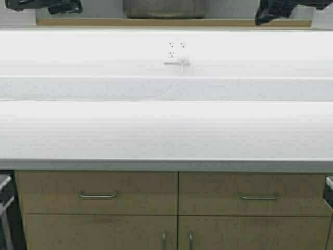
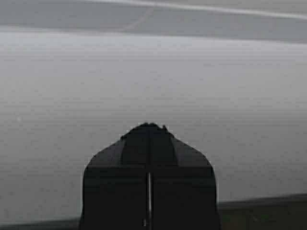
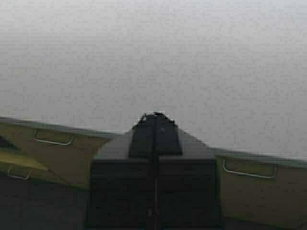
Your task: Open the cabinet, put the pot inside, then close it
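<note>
Only the lower part of the grey metal pot (image 1: 164,8) shows, at the top centre of the high view. It stands just above the light-wood bottom edge of the wall cabinet (image 1: 104,22). The open cabinet doors are partly in view at the top left and right edges. My left gripper (image 1: 52,6) is raised at the top left, left of the pot and apart from it. In its wrist view the left gripper (image 2: 148,125) is shut and empty over the white counter. My right gripper (image 1: 276,13) is raised at the top right, right of the pot. In its wrist view the right gripper (image 3: 156,115) is shut and empty.
A long white countertop (image 1: 166,130) runs across the high view. The backsplash behind it has a wall outlet (image 1: 177,49) with a plug and a thin white cable (image 1: 179,62). Below is a base cabinet with drawers with horizontal handles (image 1: 99,195), which also shows in the right wrist view (image 3: 249,170).
</note>
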Available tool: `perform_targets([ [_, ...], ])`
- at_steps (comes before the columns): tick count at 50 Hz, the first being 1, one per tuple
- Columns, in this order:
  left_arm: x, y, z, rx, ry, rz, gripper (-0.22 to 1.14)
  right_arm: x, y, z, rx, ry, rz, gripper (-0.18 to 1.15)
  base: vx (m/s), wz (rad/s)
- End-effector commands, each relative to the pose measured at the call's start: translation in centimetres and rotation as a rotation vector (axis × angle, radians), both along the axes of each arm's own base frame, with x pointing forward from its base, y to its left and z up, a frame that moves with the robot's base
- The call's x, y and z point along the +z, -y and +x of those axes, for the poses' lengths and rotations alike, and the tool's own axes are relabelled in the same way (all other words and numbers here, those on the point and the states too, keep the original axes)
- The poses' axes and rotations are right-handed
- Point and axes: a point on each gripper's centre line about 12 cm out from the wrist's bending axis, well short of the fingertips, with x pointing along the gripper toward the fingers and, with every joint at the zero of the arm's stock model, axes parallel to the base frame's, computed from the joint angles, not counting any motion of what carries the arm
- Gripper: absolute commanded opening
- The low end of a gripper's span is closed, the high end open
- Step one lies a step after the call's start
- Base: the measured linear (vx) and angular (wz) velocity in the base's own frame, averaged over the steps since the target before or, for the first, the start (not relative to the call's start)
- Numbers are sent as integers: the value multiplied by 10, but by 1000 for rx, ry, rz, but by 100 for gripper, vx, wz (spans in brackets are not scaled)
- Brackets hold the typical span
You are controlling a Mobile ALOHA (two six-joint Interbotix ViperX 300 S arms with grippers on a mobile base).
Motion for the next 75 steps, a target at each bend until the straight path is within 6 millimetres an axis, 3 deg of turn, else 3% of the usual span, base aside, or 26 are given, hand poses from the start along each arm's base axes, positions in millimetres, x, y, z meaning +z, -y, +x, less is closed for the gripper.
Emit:
perform_targets([
  [1,6,-18,9,66,19,6,3,13,4,6,-10,36,-7,6,-28,4],
  [6,-2,-59,15,208,-10,18,3,12,22,11,-64,28,-33,6,-27,2],
  [11,8,-98,17,332,-1,30,3,22,53,21,-162,51,-58,6,-28,-5],
  [16,33,-139,15,456,18,43,3,56,99,29,-304,135,-97,6,-27,-9],
  [20,63,-173,14,549,33,61,3,84,132,31,-406,205,-123,6,-25,-6],
  [25,106,-225,15,684,45,101,3,121,190,35,-583,290,-153,6,-20,-1],
  [29,132,-258,16,766,60,110,3,137,223,44,-671,328,-162,6,-15,-1],
  [34,156,-279,29,803,91,110,3,149,250,62,-722,344,-173,6,-13,-2],
  [47,190,-313,85,814,156,89,3,175,273,112,-731,397,-172,6,-8,0],
  [57,185,-321,144,766,147,70,3,173,278,146,-713,397,-170,6,-1,0],
  [66,177,-300,177,686,125,59,3,166,257,170,-656,386,-150,6,0,0],
  [75,173,-270,187,617,110,52,3,166,224,187,-581,392,-133,6,2,0],
])
